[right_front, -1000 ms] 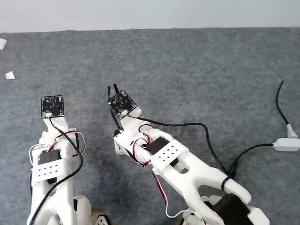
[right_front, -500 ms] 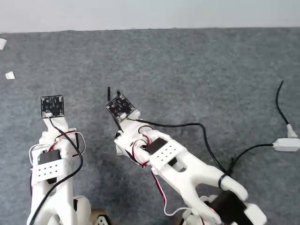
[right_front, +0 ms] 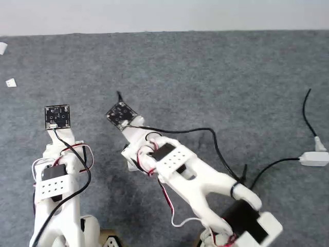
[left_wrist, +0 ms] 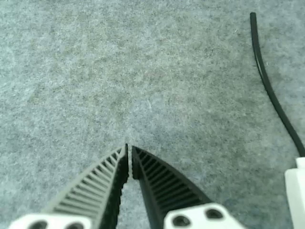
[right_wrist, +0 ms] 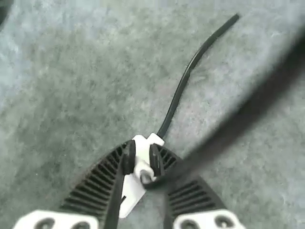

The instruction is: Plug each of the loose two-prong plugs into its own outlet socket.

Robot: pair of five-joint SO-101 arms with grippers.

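1. The right gripper (right_wrist: 141, 157) is clamped on a small white plug (right_wrist: 145, 142); the plug sits right between its 2 fingers
2. A black cord (right_wrist: 183, 83) comes out of the far end of the white socket piece under the plug and runs away from the gripper over the grey mat (right_front: 205, 72)
3. From above, the right arm is in the middle of the mat, and the tip of the cord pokes out just past the far end of the arm
4. The left gripper (left_wrist: 128, 149) has its 2 fingers pressed together with nothing between them; it hangs over bare mat
5. The left arm is on the left side, near the right arm but not touching it, and the cord lies off to the right of the left gripper
6. Another white piece (right_front: 313, 158) with a thin black wire lies far off at the right edge of the mat, well apart from both grippers; I cannot tell if it is a plug or a socket
7. 2 little white scraps (right_front: 10, 82) lie at the far left
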